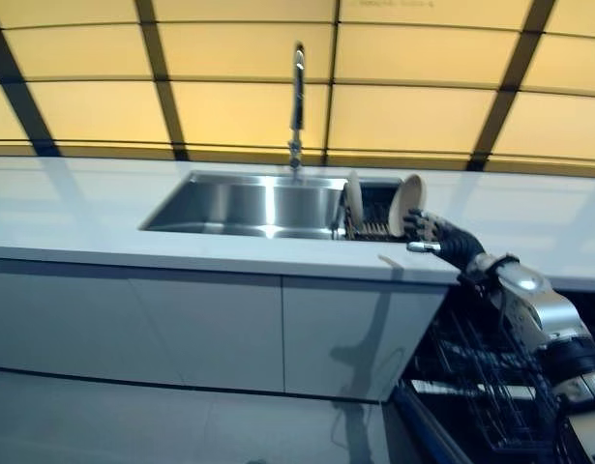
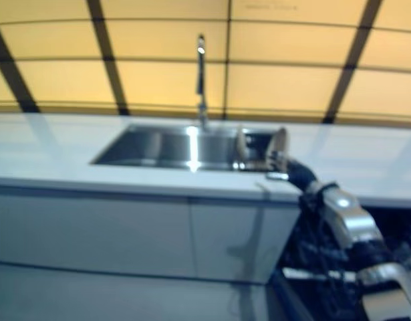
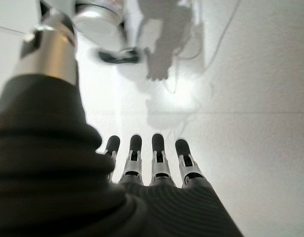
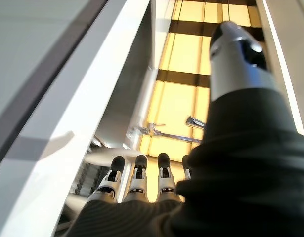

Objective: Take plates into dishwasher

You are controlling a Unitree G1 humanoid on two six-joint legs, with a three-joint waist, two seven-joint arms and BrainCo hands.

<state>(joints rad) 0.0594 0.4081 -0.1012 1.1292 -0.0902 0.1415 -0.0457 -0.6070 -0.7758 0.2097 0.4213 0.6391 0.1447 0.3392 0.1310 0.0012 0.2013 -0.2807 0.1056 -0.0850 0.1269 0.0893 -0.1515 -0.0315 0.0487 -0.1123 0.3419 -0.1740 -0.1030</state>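
I see my right robot hand (image 1: 425, 232) reaching over the counter (image 1: 94, 217) edge, fingers (image 4: 138, 174) straight and relaxed, holding nothing, right beside the nearer plate (image 1: 405, 203). That plate and a second plate (image 1: 354, 198) stand on edge in a dark rack (image 1: 371, 228) at the right end of the sink (image 1: 239, 205), to the right of the tap (image 1: 297, 106). The open dishwasher (image 1: 481, 387) shows its wire basket under my right arm. My left robot hand (image 3: 156, 173) hangs over the floor (image 3: 255, 123), fingers straight, empty.
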